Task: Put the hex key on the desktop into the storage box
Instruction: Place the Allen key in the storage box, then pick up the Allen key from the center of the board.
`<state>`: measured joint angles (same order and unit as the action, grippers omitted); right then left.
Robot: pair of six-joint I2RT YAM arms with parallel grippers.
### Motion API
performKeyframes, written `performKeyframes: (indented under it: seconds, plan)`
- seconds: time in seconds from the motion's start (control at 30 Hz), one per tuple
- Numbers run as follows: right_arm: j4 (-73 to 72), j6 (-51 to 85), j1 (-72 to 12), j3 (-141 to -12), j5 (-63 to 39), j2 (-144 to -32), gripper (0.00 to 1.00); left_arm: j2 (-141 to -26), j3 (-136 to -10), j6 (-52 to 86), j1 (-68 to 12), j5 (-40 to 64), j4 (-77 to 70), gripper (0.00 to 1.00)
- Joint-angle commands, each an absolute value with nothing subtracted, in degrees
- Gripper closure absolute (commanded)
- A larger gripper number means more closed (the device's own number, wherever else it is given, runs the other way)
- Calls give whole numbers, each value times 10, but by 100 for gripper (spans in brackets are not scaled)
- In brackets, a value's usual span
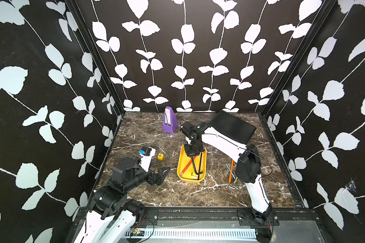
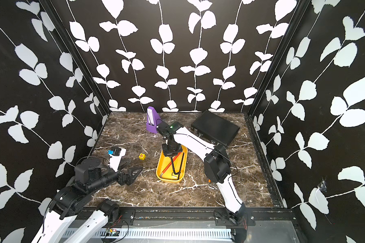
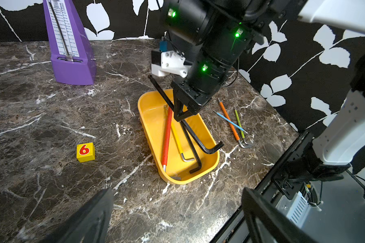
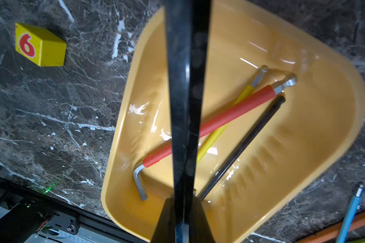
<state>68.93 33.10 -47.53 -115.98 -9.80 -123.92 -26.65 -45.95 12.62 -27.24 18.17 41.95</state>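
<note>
The counter [image 1: 177,195] carried the storage box [image 3: 151,134] between your two arms, with its long side pointing away from you. Your right tool [image 3: 180,114] hung over the far half of the box and was closed on a black hex key [image 3: 159,89]. Your left tool [image 1: 161,172] sat low beside the box, its fingers wide apart and holding nothing.

The held key ran almost along the length of the box, but tilted. Its straight end stood up past the far wall, and its bent end was low at the near corner on your right arm's side. I judge that a release here would drop it inside, though the bent end was very near the rim.

A red key [image 3: 167,136], a yellow key [image 3: 176,138] and a second black key [image 3: 193,151] lay in the box. An orange key [image 3: 224,110], a blue key [image 3: 219,114] and a green key [image 3: 238,122] lay on the counter just beside it, nearer your right tool.

You could not see whether the bent end touched the rim. In a top view your right arm [image 2: 216,168] covered most of the three thin keys. In the right wrist view the held key was only a blurred bar.
</note>
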Motion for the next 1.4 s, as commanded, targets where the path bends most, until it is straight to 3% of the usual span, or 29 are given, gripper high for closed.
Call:
performKeyframes:
  seconds: [0.0,0.5,0.53,0.6,0.73,0.93,1.13,1.37]
  plan:
    - [693,312,-479,-1167,-126,-1264,100,-264,-454,128,-274,183,412,4]
    - [666,311,-466,-1169,-160,-1325,100,-265,-454,128,-274,184,412,4]
    - [668,311,-466,-1169,-158,-1324,96,-265,-454,128,-275,184,412,4]
    - [667,311,-466,-1163,-153,-1314,77,-265,-454,128,-274,183,413,4]
    - [644,319,-466,-1132,-132,-1255,63,-266,-454,129,-274,184,412,4]
    - [595,339,-443,-1044,-91,-1122,63,-266,-454,128,-274,184,413,4]
    - [511,383,-375,-834,-51,-981,73,-268,-455,129,-274,180,415,4]
    - [547,394,-343,-694,18,-928,72,-267,-455,128,-275,180,414,4]
